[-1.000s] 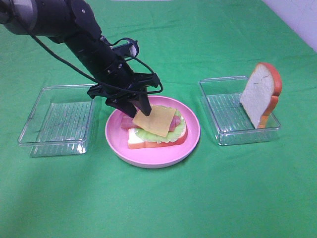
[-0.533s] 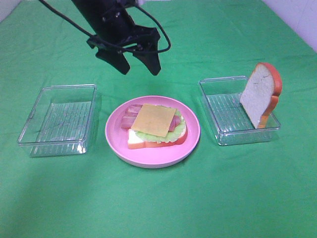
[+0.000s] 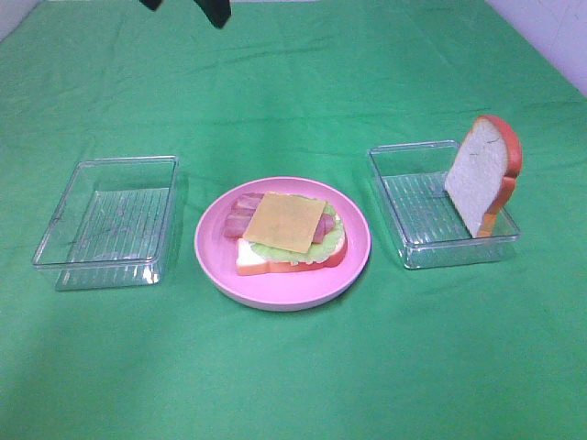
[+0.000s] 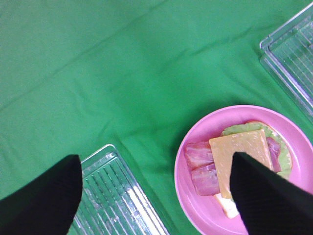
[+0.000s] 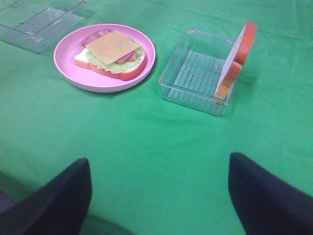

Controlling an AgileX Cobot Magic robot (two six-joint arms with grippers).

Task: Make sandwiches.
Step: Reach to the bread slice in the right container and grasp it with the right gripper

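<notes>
Cheese (image 3: 285,222) just dropped on stack, mid-frame plate (image 3: 353,266); my left fingers (image 4: 44,198) spread, pulled up top-left; right fingers (image 5: 54,198) spread; top bread (image 3: 481,172) next

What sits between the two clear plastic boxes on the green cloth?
A pink plate sits between the empty left box and the right box, carrying an open sandwich topped with cheese. The exterior high view shows it best.

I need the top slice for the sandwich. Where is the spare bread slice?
In the overhead view, the bread slice stands on edge in the clear tray on the right, beside the pink plate.
</notes>
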